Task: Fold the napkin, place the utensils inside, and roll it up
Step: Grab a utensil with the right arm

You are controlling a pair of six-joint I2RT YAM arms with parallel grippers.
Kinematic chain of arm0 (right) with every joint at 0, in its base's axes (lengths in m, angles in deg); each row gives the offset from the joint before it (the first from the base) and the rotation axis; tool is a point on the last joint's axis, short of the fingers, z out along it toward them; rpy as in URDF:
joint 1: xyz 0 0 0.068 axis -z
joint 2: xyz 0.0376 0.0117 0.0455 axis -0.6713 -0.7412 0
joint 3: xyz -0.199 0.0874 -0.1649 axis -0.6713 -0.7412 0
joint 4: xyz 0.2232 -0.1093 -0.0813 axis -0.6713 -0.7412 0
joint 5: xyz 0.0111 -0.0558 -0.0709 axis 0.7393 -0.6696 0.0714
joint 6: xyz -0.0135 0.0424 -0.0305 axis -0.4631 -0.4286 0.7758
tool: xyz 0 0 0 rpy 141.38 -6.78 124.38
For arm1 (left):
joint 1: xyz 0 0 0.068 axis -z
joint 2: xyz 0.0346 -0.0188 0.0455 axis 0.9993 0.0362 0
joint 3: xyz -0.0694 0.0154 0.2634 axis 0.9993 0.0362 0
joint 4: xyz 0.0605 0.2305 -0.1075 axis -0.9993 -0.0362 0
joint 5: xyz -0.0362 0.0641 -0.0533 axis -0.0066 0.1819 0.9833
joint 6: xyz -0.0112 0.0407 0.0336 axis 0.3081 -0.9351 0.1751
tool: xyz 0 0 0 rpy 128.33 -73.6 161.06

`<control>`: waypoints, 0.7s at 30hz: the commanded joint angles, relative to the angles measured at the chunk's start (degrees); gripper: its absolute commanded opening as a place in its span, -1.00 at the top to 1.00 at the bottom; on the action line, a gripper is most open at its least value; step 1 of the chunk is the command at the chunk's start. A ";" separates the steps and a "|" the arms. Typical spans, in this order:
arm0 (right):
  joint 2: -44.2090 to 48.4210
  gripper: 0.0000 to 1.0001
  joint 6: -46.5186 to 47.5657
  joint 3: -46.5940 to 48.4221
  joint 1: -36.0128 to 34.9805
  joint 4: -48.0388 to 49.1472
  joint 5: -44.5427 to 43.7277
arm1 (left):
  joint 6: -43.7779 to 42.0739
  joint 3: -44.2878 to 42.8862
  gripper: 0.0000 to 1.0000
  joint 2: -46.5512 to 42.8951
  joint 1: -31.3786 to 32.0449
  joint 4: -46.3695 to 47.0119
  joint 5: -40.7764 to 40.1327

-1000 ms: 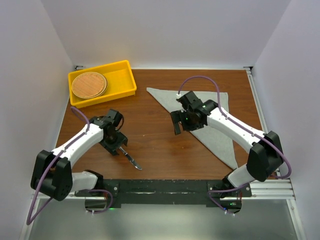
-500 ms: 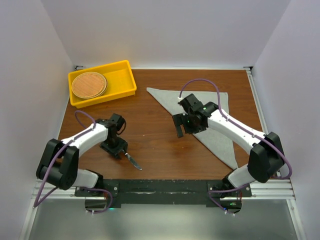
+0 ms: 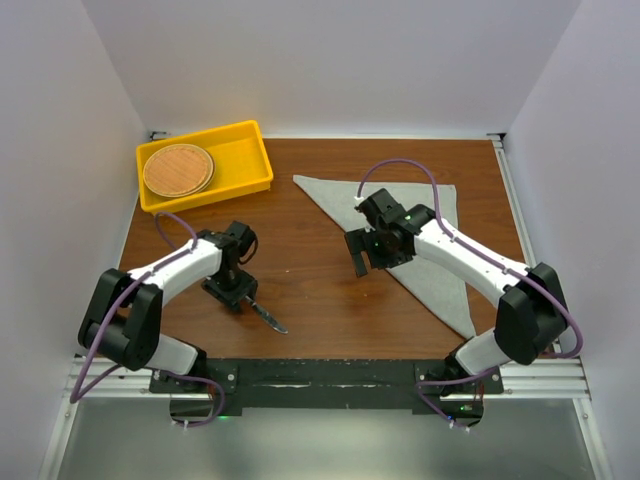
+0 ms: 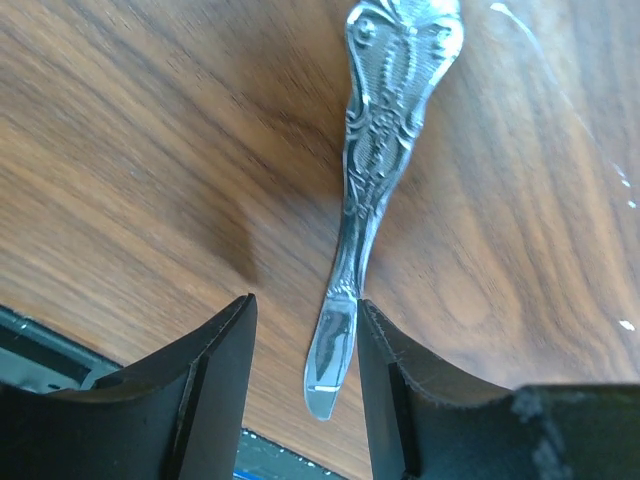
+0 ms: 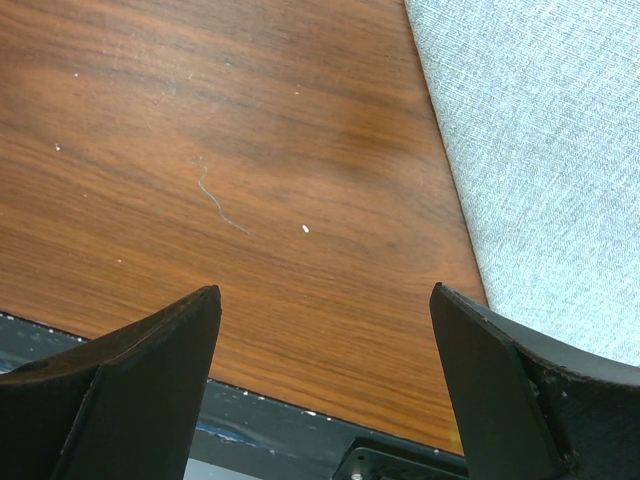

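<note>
Your left gripper (image 4: 305,312) is hanging released low over the worktop (image 4: 120,150), its jaws straddling the narrow end of the knife (image 4: 378,150), which is lying flat near the front edge. Your right gripper (image 5: 325,295) is gaping wide, grasping nothing, beside the edge of the grey napkin (image 5: 545,150), which is lying as a triangle on the worktop's right half.

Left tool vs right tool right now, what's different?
Jaws: left tool narrower, straddling the slim end of the knife; right tool wide, nothing between. Place: left tool over wood only, right tool at the napkin edge. Both point down at the table.
</note>
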 commanded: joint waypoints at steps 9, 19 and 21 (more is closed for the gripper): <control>-1.52 -0.80 1.72 1.02 -0.01 1.32 -1.58 | 2.68 -4.01 -0.17 1.98 1.29 -1.94 -0.74; -0.90 -0.81 2.33 0.41 0.08 1.06 -2.20 | 3.65 -3.65 -0.01 6.11 1.73 1.31 -0.39; -0.90 -0.81 2.42 0.41 0.17 1.23 -2.37 | 3.91 -3.31 0.11 7.34 2.35 1.23 -0.39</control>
